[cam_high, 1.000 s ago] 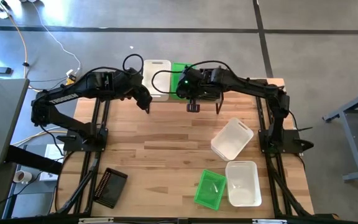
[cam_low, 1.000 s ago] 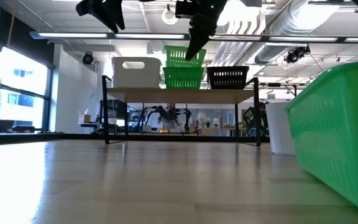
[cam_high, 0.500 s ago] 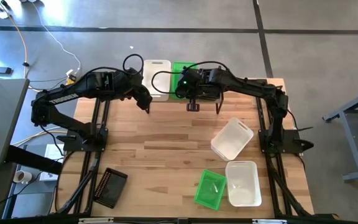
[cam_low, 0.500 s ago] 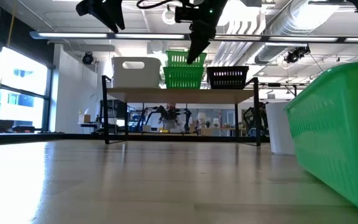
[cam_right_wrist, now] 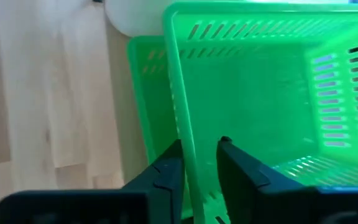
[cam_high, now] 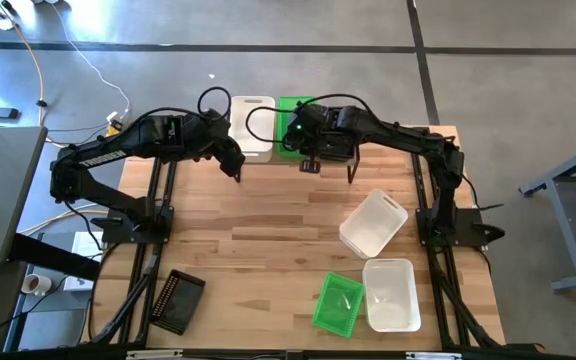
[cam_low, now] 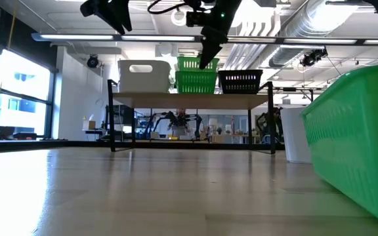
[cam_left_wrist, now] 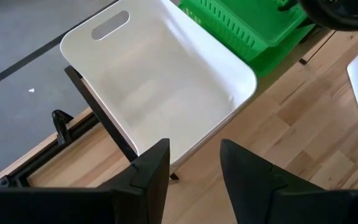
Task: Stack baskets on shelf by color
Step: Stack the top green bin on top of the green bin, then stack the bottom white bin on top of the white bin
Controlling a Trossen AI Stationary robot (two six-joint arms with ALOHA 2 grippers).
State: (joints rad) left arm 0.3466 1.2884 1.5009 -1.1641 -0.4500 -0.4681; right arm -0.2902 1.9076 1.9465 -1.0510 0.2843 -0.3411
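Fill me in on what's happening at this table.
The right gripper is letting go of the wall of a green basket set into another green basket on the shelf. A white basket and a black basket flank them. The left gripper hovers open over the white one.

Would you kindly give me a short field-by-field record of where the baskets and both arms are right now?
Shelf: low wooden-topped riser at the table's far edge
On shelf: white smooth plastic basket, two stacked green slotted baskets, black mesh basket
Right end effector: opening to release the upper green basket, its wall between the fingers, not fully nested in the lower green basket
Left end effector: open, above the white basket's near edge
On tabletop: two white baskets, green basket, black basket
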